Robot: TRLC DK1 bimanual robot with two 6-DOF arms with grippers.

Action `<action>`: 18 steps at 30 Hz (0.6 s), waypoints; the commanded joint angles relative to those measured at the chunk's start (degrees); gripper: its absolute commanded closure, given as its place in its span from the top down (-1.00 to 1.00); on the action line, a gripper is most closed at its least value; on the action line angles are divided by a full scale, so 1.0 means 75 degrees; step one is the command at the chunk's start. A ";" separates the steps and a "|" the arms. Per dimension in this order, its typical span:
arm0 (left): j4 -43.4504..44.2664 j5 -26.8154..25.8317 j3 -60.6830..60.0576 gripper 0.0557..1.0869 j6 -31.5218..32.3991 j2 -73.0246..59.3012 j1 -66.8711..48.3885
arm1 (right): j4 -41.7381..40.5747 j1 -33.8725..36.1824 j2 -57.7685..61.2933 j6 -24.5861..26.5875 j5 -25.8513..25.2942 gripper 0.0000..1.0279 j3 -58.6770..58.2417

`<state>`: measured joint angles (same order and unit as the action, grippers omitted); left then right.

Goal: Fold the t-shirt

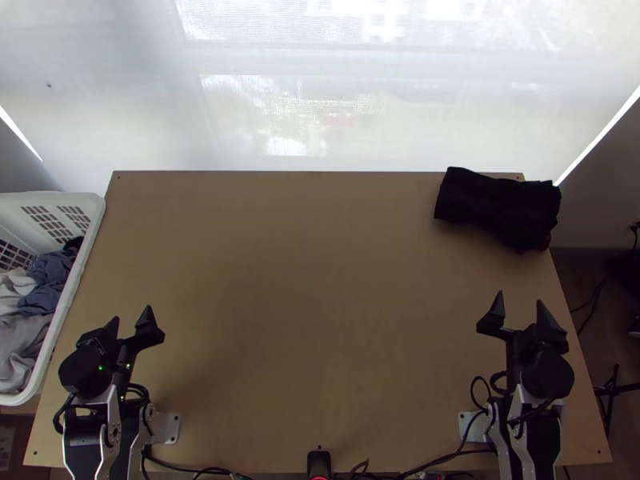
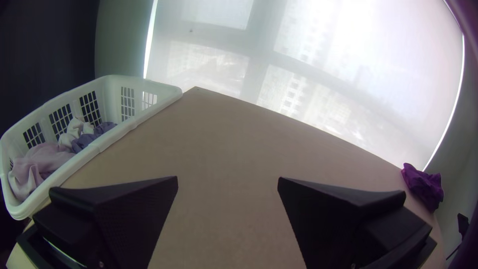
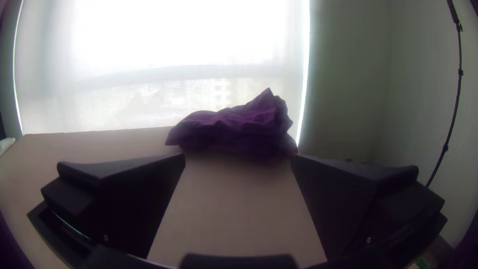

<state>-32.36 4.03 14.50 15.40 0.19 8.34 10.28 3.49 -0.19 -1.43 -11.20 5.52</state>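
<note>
A dark cloth lies bunched at the table's far right corner in the top view; it looks purple in the right wrist view and small and purple in the left wrist view. Whether it is a t-shirt I cannot tell. My left gripper stands open near the left front, its two fingers wide apart with nothing between them. My right gripper, nearer the cloth and on the near side of it, is open too, nothing between its fingers.
A white laundry basket holding grey, blue and pale clothes stands along the table's left edge. Bare wooden table spreads between the arms. A small black device and cables lie at the near edge. A translucent blind hangs behind the far edge.
</note>
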 commanded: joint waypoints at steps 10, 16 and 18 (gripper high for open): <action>0.0002 0.0001 0.0000 0.90 -0.0014 -0.0001 0.0001 | -0.0070 0.0402 0.0236 0.2230 0.0638 0.91 0.1151; 0.0002 -0.0010 0.0000 0.90 -0.0014 -0.0001 0.0001 | 0.1418 0.0484 0.1619 0.2394 0.0474 0.91 0.2674; 0.0002 -0.0010 0.0000 0.90 -0.0014 -0.0001 0.0001 | 0.1922 0.0473 0.2087 0.2160 0.0369 0.91 0.3249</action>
<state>-32.36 3.97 14.52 15.25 0.19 8.34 15.38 5.98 6.66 15.09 -8.10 18.72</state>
